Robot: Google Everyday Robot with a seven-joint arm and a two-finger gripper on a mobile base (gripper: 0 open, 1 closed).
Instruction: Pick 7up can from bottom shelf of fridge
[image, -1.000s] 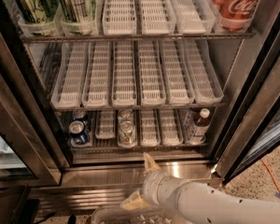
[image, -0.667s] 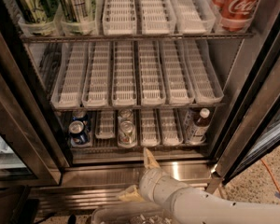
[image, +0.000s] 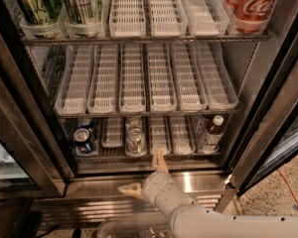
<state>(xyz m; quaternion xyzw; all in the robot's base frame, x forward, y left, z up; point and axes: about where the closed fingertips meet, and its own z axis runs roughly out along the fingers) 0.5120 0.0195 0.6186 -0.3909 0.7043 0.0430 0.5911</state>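
The fridge stands open before me. On its bottom shelf the 7up can sits in a white lane tray at centre-left, greenish-silver with a silver top, and a second can stands right behind it. My gripper is below and in front of the shelf, over the steel front ledge, slightly right of the can. It is open, one tan finger pointing up at the shelf edge and the other out to the left. It holds nothing.
Dark blue cans stand at the shelf's left, a white-capped brown bottle at its right. The middle shelf holds only white slotted trays. The top shelf holds green cans and red cola cans. The glass door stands open at right.
My gripper and arm have shifted slightly left and toward the shelf. The cans and bottle have not moved.
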